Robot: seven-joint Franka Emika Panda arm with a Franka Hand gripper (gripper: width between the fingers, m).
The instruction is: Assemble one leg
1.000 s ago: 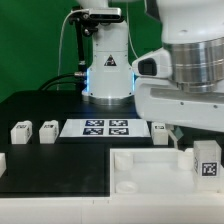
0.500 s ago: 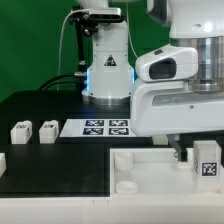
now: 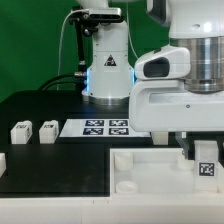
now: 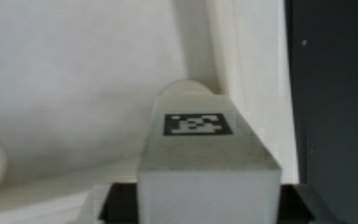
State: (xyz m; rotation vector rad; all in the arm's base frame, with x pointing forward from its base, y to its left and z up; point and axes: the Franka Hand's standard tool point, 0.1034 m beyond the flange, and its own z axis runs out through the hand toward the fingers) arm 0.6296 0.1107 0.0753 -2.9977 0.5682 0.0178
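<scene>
Place: you are looking at a robotics lab.
Backdrop: green screen [image 3: 30, 50] behind your rig.
Surface: black tabletop [image 3: 50, 165].
Markers: marker board [image 3: 96, 127] with printed tags.

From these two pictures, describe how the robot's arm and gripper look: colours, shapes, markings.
The arm is glossy white with rounded, bulky casings and a dark oval inset on one side. The gripper beneath it has dark fingers; its tips look black in the wrist view. No cables or markings on the arm are visible.

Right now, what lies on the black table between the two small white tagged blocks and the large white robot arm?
The exterior view shows the marker board, a thin flat white strip of printed tags, between those blocks and the arm.
</scene>
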